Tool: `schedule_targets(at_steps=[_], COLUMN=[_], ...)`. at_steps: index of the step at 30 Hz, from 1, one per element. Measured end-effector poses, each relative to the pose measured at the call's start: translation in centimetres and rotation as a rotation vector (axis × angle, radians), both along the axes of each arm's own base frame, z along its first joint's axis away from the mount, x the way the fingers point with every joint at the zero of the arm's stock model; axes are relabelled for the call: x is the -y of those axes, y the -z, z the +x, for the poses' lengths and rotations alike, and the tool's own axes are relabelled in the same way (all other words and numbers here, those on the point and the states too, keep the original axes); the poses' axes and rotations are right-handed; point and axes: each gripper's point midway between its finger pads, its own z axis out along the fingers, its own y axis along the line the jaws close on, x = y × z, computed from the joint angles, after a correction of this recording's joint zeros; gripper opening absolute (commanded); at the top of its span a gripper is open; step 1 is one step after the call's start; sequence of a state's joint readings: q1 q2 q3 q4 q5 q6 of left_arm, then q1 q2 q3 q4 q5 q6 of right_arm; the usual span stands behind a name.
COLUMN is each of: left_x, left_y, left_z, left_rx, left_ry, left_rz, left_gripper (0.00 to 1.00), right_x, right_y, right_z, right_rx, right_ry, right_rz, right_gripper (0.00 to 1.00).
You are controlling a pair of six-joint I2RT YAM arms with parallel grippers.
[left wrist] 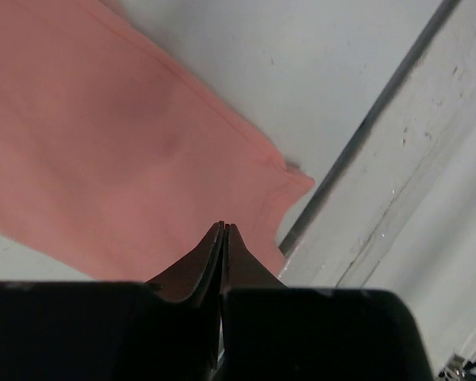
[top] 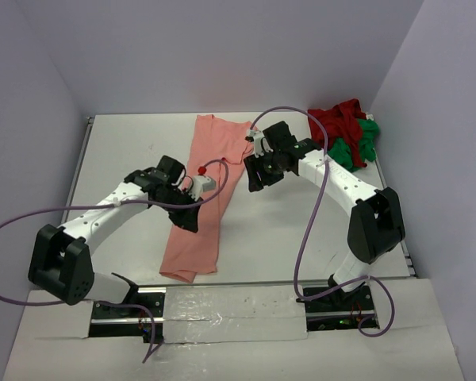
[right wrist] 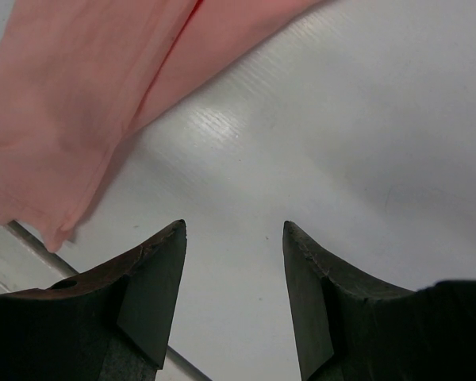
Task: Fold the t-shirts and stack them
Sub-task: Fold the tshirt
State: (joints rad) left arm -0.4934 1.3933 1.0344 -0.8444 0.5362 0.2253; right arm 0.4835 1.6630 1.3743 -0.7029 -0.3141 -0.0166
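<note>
The left tool [left wrist: 224,228] hangs over the left edge of the salmon-pink t-shirt [top: 210,159], its jaws pressed together well above the cloth. The shirt lies as a long narrow strip running from far to near down the middle of the worktop [top: 135,143], so the lengthwise fold looks done and the crosswise fold seems to be the step in hand. Just right of the strip, the right tool [right wrist: 234,230] hovers spread and empty above bare worktop. It likely needs to take the opposite edge so both ends travel together. The dark red t-shirt [top: 337,119] and bright green t-shirt [top: 357,147] lie crumpled together far right, unfolded.
</note>
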Motion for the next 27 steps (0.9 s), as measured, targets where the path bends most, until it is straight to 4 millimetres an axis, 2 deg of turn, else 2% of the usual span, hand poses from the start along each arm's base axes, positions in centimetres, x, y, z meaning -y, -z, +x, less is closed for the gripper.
schedule_targets(at_steps=[3,7,10,13,15,16,17,22,27], left_x=[0.6,0.9,1.2,1.9,2.6,3.0,3.4,5.0,5.6], left_y=[1.5,3.2,4.3,4.9,5.1,5.2,5.4,7.0,9.1], left_z=[-1.8,-2.3,-2.6,-2.8,-3.1,-3.4,-3.6,-6.0,-7.9], left_rx=[-0.057,-0.092,-0.115,-0.106,-0.088,-0.083,-0.077,-0.110,-0.167], left_ry=[0.051,0.077,0.095,0.122,0.150,0.168,0.187,0.282,0.352], left_rz=[0.034,0.089,0.116,0.129,0.130,0.132,0.133,0.166,0.223], left_gripper=[0.06,0.08,0.15,0.28,0.54,0.71,0.74,0.74,0.75], right_x=[0.0,0.0,0.0,0.1,0.1,0.1,0.1,0.2,0.2], right_y=[0.0,0.0,0.0,0.0,0.0,0.0,0.1,0.1,0.0], right_z=[0.0,0.0,0.0,-0.1,-0.1,-0.1,-0.2,-0.3,-0.3], right_rx=[0.001,0.002,0.003,0.002,0.000,-0.001,-0.001,-0.004,0.001], right_ry=[-0.001,-0.004,-0.007,-0.009,-0.010,-0.011,-0.013,-0.020,-0.024], right_rz=[-0.001,-0.002,-0.003,-0.004,-0.005,-0.006,-0.007,-0.009,-0.009], right_gripper=[0.60,0.60,0.60,0.60,0.60,0.60,0.60,0.60,0.60])
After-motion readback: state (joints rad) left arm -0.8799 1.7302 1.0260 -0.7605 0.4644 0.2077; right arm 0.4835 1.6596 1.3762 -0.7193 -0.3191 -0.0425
